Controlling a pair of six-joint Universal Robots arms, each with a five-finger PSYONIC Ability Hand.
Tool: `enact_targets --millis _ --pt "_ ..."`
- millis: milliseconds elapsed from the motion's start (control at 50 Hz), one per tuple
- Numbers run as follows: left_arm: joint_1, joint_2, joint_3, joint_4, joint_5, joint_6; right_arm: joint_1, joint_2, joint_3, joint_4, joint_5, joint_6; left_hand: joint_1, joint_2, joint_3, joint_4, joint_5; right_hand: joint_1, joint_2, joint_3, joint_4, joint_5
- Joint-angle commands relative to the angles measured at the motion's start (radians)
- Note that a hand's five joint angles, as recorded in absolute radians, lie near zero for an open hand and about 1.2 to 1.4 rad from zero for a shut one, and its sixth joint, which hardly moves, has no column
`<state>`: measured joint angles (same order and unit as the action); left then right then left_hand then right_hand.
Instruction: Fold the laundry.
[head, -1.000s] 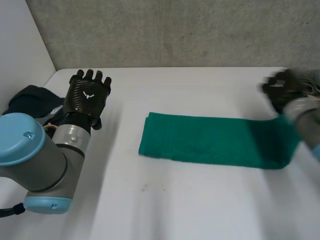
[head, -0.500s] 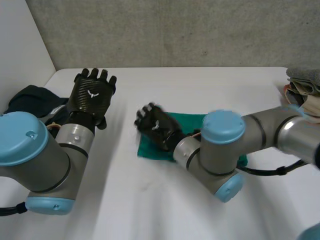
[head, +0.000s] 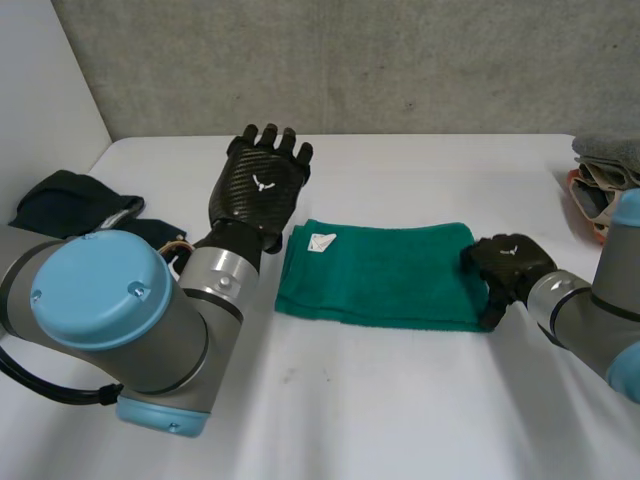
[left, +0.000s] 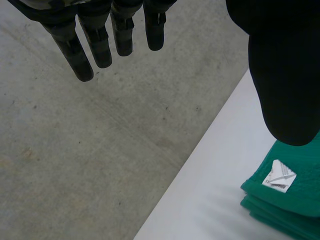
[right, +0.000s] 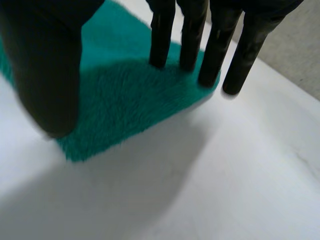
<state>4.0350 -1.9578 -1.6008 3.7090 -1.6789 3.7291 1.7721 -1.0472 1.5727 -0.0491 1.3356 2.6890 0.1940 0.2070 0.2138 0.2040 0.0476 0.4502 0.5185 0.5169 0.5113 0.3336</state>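
A green towel (head: 385, 275) lies folded in a short rectangle mid-table, a white tag (head: 321, 242) showing on its left end. My left hand (head: 262, 185) is held up just behind and left of that end, open with straight fingers (left: 97, 42); below its thumb lie the towel (left: 290, 205) and the tag (left: 279, 176). At the towel's right end my right hand (head: 505, 265) is open. Its straight fingers (right: 162, 35) touch the towel (right: 125, 95) near a corner, and the thumb hangs apart over the cloth.
A dark garment (head: 70, 195) lies at the table's left edge beside my left arm. A pile of grey and light laundry (head: 605, 175) sits at the far right. A concrete wall runs behind the white table (head: 400, 400).
My right hand swept left across the towel and then drew back to its right end; the towel is now shorter and its tag shows. My left hand moved right, towards the towel's left end.
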Motion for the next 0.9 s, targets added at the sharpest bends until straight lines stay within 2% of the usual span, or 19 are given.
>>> enact_targets --millis 20,240,320,360,480,540,580,660,720,780,800,840,860,900 --pt "-0.007 -0.001 -0.013 0.000 -0.002 -0.003 0.004 0.061 -0.054 -0.005 -0.001 -0.026 -0.016 -0.029 -0.036 -0.026 -0.044 0.895 0.826 0.828 0.834 0.837" --pt "0.004 0.008 -0.036 -0.003 -0.002 -0.003 -0.003 0.046 -0.036 0.000 0.031 -0.028 -0.016 -0.029 -0.036 -0.026 -0.044 0.946 0.878 0.879 0.885 0.888" --pt "0.009 0.016 -0.048 -0.004 -0.002 -0.003 -0.034 0.012 0.000 0.000 0.105 -0.032 -0.016 -0.029 -0.036 -0.026 -0.044 0.946 0.878 0.879 0.885 0.888" --pt "0.010 0.019 -0.057 -0.004 -0.002 -0.003 -0.082 -0.049 0.023 -0.008 0.134 -0.051 -0.016 -0.029 -0.036 -0.026 -0.044 0.946 0.878 0.879 0.885 0.888" --pt "0.013 0.037 -0.074 -0.004 -0.001 -0.003 -0.139 -0.111 0.009 -0.015 0.090 -0.155 -0.016 -0.029 -0.036 -0.026 -0.044 0.946 0.878 0.879 0.885 0.888" --pt "0.013 0.037 -0.067 -0.003 -0.001 -0.003 -0.056 -0.114 -0.034 -0.032 0.011 -0.186 -0.016 -0.029 -0.036 -0.026 -0.044 0.946 0.878 0.879 0.885 0.888" --pt "0.013 0.037 -0.056 -0.001 -0.001 -0.008 0.062 -0.108 -0.075 -0.047 -0.051 -0.179 -0.016 -0.029 -0.036 -0.026 -0.044 0.946 0.878 0.879 0.885 0.888" --pt "0.009 0.037 -0.032 -0.003 -0.002 -0.037 0.202 -0.074 -0.106 -0.054 -0.139 -0.158 -0.016 -0.029 -0.036 -0.026 -0.044 0.946 0.878 0.879 0.885 0.888" --pt "0.006 0.036 -0.015 -0.006 -0.002 -0.063 0.262 -0.011 -0.112 -0.048 -0.162 -0.158 -0.016 -0.029 -0.036 -0.026 -0.044 0.946 0.878 0.879 0.885 0.888" --pt "0.002 0.031 0.007 -0.017 -0.002 -0.107 0.308 0.035 -0.114 -0.044 -0.148 -0.155 -0.016 -0.029 -0.036 -0.026 -0.044 0.944 0.876 0.878 0.883 0.886" --pt "0.001 0.028 0.015 -0.021 -0.002 -0.119 0.312 0.032 -0.109 -0.052 -0.145 -0.143 -0.016 -0.029 -0.036 -0.026 -0.044 0.444 0.376 0.378 0.383 0.386" --pt "0.001 0.017 0.044 -0.044 -0.001 -0.164 0.311 0.027 -0.108 -0.057 -0.128 -0.120 -0.016 -0.029 -0.036 -0.026 -0.044 -0.046 -0.114 -0.113 -0.107 -0.104" --pt "0.001 0.010 0.056 -0.053 0.001 -0.181 0.309 0.024 -0.109 -0.057 -0.115 -0.100 -0.016 -0.029 -0.036 -0.026 -0.044 -0.225 -0.294 -0.292 -0.286 -0.283" --pt "-0.002 -0.018 0.097 -0.090 0.004 -0.234 0.302 0.009 -0.118 -0.057 -0.058 -0.010 -0.016 -0.029 -0.036 -0.026 -0.044 -0.276 -0.344 -0.342 -0.337 -0.334"
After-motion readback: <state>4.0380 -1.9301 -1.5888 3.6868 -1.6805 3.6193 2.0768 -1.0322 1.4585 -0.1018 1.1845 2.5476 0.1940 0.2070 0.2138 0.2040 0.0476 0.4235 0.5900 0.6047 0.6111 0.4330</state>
